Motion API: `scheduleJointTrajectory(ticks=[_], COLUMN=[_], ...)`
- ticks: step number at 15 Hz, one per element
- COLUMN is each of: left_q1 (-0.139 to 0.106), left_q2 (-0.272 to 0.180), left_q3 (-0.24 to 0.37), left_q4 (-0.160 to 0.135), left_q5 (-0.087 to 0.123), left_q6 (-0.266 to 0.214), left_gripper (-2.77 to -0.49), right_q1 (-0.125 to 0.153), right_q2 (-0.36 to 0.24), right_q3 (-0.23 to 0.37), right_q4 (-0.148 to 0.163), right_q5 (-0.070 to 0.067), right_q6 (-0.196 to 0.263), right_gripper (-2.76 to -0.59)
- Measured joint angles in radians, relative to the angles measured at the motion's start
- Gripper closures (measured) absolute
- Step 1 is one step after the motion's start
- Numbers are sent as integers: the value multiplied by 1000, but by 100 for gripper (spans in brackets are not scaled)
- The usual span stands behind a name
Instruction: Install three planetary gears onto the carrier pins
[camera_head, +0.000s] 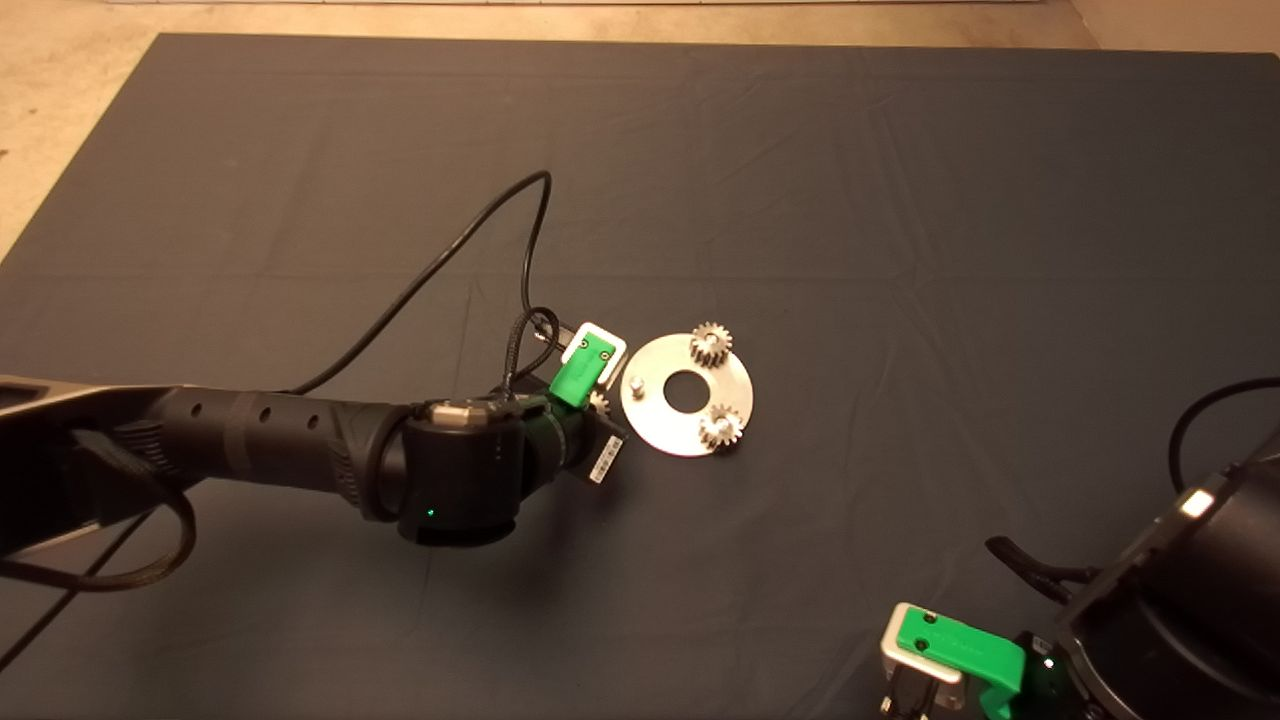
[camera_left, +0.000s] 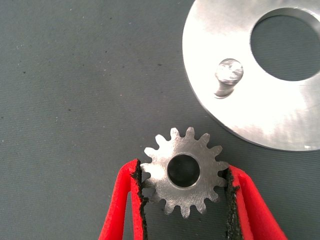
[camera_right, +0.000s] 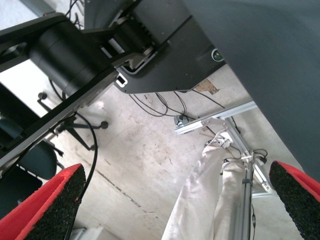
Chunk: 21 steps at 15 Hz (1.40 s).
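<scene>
Left gripper (camera_left: 184, 187) is out near the middle of the mat (camera_head: 900, 200), just beside the disc's (camera_head: 660, 425) rim on the side toward the mat's left edge, red fingers (camera_left: 125, 200) closed in on a planetary gear (camera_left: 183, 171), pads pressed against its teeth on both sides, bore facing the wrist camera. Held gear sits just off the disc edge, near but not over the one bare carrier pin (camera_left: 228, 75) (short silver stud, standing up close to the rim). In the head view the same gear barely peeks out past the green gripper body, the bare pin (camera_head: 635, 384) next to it. Two other planetary gears are already on the disc: one (camera_head: 711, 344) at the side toward the mat's far edge, one (camera_head: 720, 427) at the near side, either side of the central hole. Right gripper (camera_head: 915, 690) is parked at the mat's near right corner, fingers (camera_right: 55, 200) spread wide, nothing between them; its wrist view shows floor, cables, a metal frame and a person's leg (camera_right: 200, 195) in light trousers.
</scene>
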Motion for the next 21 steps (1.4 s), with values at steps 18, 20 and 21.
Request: scheduleJointTrajectory(ticks=[18, 20, 21], left_q1=[-142, -142, -142], left_q2=[19, 21, 23], left_q3=[-6, -20, -22], left_q4=[-23, -30, -36], left_q5=[5, -9, -17], left_q6=[8, 8, 8], left_gripper=[-63, -63, -62], right_q1=[4, 4, 4], right_q2=[-82, -82, -82], right_q3=[0, 1, 1], right_q4=[0, 1, 1], right_q5=[0, -1, 0], right_q6=[1, 1, 1], right_gripper=[-273, -273, -273])
